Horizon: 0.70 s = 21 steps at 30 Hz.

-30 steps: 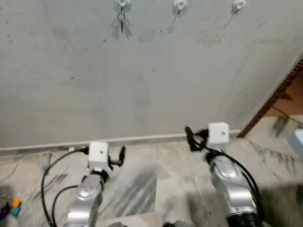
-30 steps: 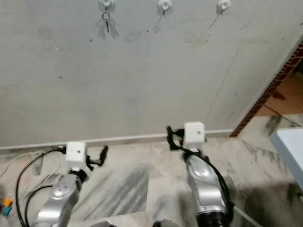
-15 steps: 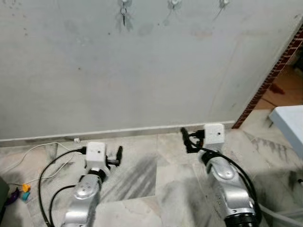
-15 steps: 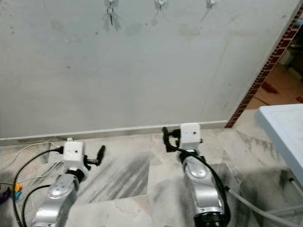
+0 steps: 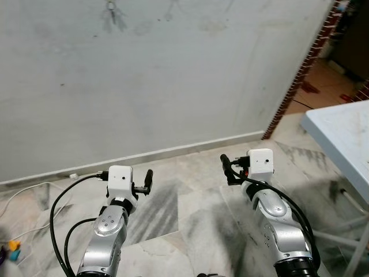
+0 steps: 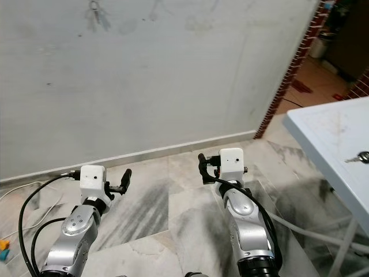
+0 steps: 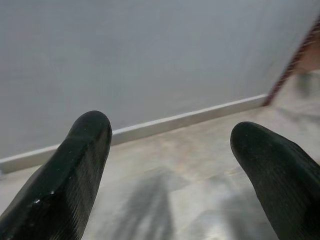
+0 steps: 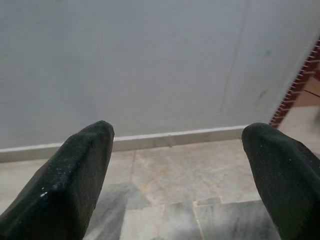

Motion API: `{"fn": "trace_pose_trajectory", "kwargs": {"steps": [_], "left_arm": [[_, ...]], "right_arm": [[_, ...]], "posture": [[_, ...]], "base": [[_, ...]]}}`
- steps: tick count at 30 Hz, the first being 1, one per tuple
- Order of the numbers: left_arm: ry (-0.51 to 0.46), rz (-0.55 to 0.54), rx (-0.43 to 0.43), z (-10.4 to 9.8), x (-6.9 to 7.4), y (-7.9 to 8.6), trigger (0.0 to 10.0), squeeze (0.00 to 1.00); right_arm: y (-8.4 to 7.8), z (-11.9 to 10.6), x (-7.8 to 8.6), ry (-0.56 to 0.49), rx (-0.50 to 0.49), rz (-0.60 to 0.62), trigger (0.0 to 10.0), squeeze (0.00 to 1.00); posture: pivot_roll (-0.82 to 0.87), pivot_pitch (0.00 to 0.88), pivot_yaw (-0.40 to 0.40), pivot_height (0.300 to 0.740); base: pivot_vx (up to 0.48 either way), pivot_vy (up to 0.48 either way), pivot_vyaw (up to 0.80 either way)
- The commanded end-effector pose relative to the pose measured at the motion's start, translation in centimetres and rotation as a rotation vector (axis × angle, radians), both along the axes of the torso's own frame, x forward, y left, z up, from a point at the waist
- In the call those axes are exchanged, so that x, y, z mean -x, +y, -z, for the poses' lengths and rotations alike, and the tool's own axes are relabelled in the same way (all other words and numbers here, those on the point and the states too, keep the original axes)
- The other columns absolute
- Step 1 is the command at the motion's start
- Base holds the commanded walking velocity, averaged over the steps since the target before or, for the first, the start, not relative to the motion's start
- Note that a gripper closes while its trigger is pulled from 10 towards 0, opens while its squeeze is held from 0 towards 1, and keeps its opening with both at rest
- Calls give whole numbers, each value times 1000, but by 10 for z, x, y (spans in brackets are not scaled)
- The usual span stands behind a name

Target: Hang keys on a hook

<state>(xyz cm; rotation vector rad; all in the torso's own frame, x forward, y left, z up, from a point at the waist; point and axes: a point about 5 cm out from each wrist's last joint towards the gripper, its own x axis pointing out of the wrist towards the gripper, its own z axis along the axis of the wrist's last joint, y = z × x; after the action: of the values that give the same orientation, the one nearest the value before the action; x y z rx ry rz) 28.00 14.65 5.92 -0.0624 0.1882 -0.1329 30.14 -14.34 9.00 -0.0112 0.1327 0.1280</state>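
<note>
Both sets of jaws stand wide apart and empty: the left gripper (image 5: pixel 147 176) and right gripper (image 5: pixel 225 164) are held low over the marble floor (image 5: pixel 190 202), facing the grey wall (image 5: pixel 173 75). A key (image 6: pixel 358 156) lies on the white worktop (image 6: pixel 323 133) to the robot's right, well apart from the right gripper. At the wall's top edge another bunch of keys (image 5: pixel 110 7) hangs, its hook cut off by the frame. The task looks to be at its fetching stage: the next move calls for a turn toward the worktop and a pinch on the key. Since a second ago the view has swung right, bringing the worktop in and pushing the hooks out of sight.
</note>
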Motion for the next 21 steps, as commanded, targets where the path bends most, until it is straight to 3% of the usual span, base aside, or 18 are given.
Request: {"fn": "trace_pose_trajectory", "kwargs": {"steps": [1,12,14,21], "left_arm": [[-17,12,46,-8,-3,-1,10000,0],[-33,63,89,-11,-5,-6,10000,0],[-73,87,69,-13,-4,-6,10000,0],[-49,73,54,-10,-3,-6,10000,0]], "right_arm": [[-2,-1,-2,5,-9,11,10000,0],[-3,-1,-2,4,-7,20,10000,0],[-3,-1,-2,5,-9,20,10000,0],[0,-2,-2,-11,-25,26,10000,0]], "posture": [[-18,100,-1,740],[-19,96,3,740],[-14,97,3,740],[-8,87,9,740]], "base": [[0,0,-763],[0,0,-759],[0,0,-750],[0,0,-746]]}}
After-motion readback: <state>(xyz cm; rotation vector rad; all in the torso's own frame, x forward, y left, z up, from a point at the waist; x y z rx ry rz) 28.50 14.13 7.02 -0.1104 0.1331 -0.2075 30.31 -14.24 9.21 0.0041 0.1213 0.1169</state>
